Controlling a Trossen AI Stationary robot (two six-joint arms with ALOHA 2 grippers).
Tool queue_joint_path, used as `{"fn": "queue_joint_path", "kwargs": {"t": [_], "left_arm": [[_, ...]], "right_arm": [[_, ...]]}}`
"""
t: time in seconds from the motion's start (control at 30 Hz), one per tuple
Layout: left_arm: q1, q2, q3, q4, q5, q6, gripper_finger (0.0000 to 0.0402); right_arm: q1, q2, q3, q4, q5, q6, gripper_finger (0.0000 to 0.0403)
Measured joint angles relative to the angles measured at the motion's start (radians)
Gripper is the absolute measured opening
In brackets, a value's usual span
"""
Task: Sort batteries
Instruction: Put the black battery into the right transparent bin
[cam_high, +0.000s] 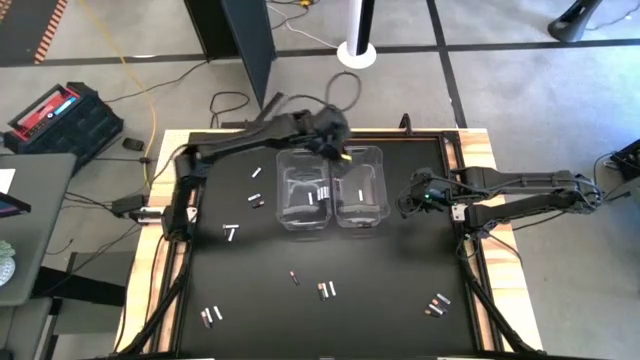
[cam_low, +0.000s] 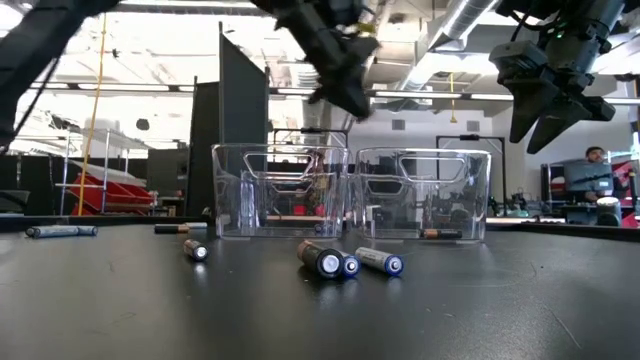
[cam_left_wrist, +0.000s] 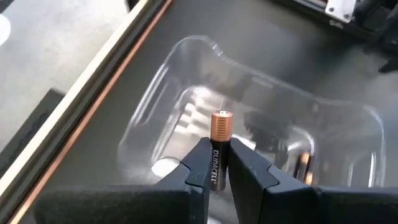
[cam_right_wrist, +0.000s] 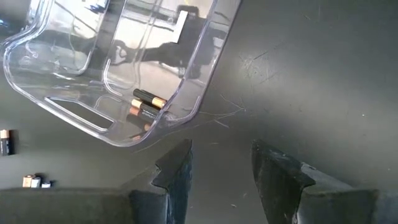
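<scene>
The left tool (cam_left_wrist: 214, 163) gripped a copper-topped battery (cam_left_wrist: 219, 144) directly above the right-hand bin (cam_left_wrist: 186, 74); release came next. The right tool (cam_right_wrist: 217, 165) waited open beside that bin.

Lower half of the held battery (cam_left_wrist: 219, 147) visible between the left fingers (cam_left_wrist: 199, 168). Left gripper (cam_low: 345, 75) blurred in the low view, arm cut off at the top edge. Labels on the scattered cells (cam_high: 325, 290) too small to read from above. Contents of the bins (cam_low: 350, 195) muddled by reflections at table height.
</scene>
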Motion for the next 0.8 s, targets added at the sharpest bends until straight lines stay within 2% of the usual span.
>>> {"fn": "queue_joint_path", "kwargs": {"t": [0.2,0.37,0.8], "left_arm": [[-0.051,0.188,0.162,-0.022,0.014,-0.009,0.0038],[-0.085,0.279,0.212,-0.023,0.016,-0.011,0.0038],[-0.100,0.295,0.199,-0.037,0.016,-0.043,0.0050]], "right_arm": [[0.000,0.000,0.000,0.000,0.000,-0.008,0.0179],[0.000,0.000,0.000,-0.001,0.000,-0.040,0.0179],[0.018,0.000,0.000,-0.004,0.000,-0.053,0.0179]]}}
